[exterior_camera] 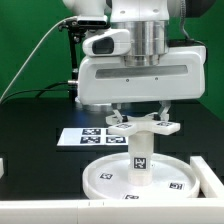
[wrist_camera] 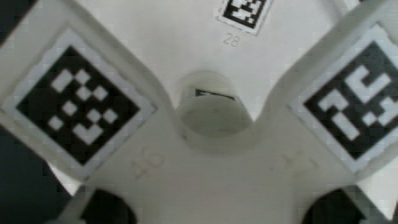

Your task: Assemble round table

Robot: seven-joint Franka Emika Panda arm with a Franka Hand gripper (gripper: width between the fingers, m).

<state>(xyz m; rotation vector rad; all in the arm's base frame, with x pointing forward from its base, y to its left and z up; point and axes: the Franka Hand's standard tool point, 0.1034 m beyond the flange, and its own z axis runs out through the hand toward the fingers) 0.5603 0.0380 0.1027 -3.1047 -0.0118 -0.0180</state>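
The round disc [exterior_camera: 105, 180] lies flat on the black table with its rim up. The short cylinder leg [exterior_camera: 141, 153] stands upright at its centre. The cross-shaped foot [exterior_camera: 140, 127] sits level on top of the leg. My gripper [exterior_camera: 140, 113] comes straight down over the foot and its fingers close on the foot's sides. In the wrist view the foot [wrist_camera: 214, 150] fills the frame, with two tagged arms and a notch between them. The dark fingertips [wrist_camera: 103, 206] press against its body, with my gripper [wrist_camera: 221, 206] centred on it.
The marker board [exterior_camera: 88, 135] lies flat just behind the disc. A white rail [exterior_camera: 50, 209] runs along the table's front edge. A white block [exterior_camera: 211, 176] stands at the exterior view's right. A green backdrop is behind.
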